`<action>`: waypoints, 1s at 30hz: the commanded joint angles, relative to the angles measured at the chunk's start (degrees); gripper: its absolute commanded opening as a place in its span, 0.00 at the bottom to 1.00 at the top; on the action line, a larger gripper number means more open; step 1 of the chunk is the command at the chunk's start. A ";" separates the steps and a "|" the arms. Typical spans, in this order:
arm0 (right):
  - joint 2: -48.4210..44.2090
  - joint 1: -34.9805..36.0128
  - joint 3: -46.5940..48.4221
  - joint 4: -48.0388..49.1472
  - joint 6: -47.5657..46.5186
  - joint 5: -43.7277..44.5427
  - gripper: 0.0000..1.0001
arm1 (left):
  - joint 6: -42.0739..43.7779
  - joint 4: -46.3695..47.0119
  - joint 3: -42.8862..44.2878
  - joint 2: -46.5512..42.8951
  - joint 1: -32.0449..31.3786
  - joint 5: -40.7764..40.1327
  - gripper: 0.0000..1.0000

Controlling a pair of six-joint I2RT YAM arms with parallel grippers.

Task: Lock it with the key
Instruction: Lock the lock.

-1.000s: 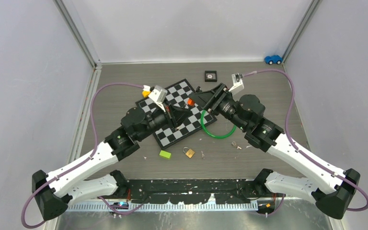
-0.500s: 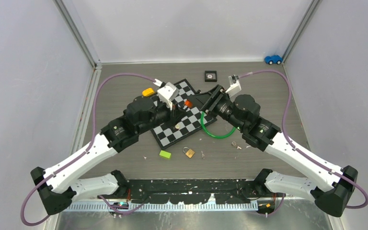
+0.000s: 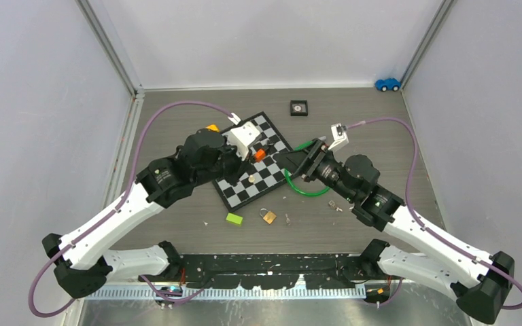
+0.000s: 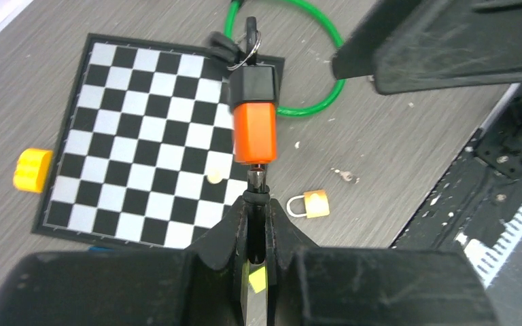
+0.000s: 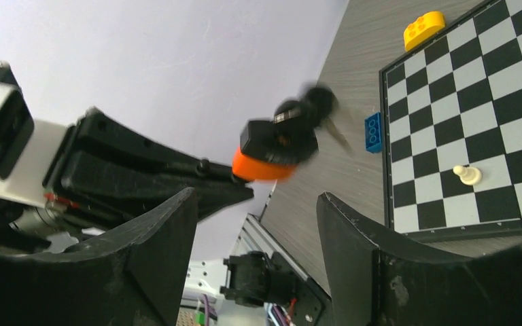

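left gripper [image 4: 257,200]: closed tight on the thin metal stub at the orange end of the orange lock [image 4: 254,129]
orange lock: held off the table [image 3: 380,136], above the chessboard [image 4: 143,136], black cap pointed away from the left gripper
key [image 4: 249,37]: seen with its ring at the lock's black end; blurred in the right wrist view
right gripper [image 5: 257,200]: jaws spread wide, nothing held; at 3 o'clock of the orange lock in the top view, near but not touching
brass padlock [image 3: 268,216]: laid on the table at 6 o'clock of the chessboard
green cable loop [image 3: 306,192]: laid at 3 o'clock of the chessboard
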 commanded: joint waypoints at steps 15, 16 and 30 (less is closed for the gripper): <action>-10.53 -0.05 -7.16 11.40 -48.80 -9.81 0.72 | 11.84 -18.19 18.40 3.24 0.37 4.88 0.00; -10.12 -0.14 -7.44 13.50 -54.24 -11.55 0.73 | 12.19 -19.41 19.61 3.26 0.37 5.99 0.00; -3.67 -0.09 2.55 8.41 -119.59 -25.36 0.81 | 9.65 -26.02 29.30 4.13 0.37 18.85 0.00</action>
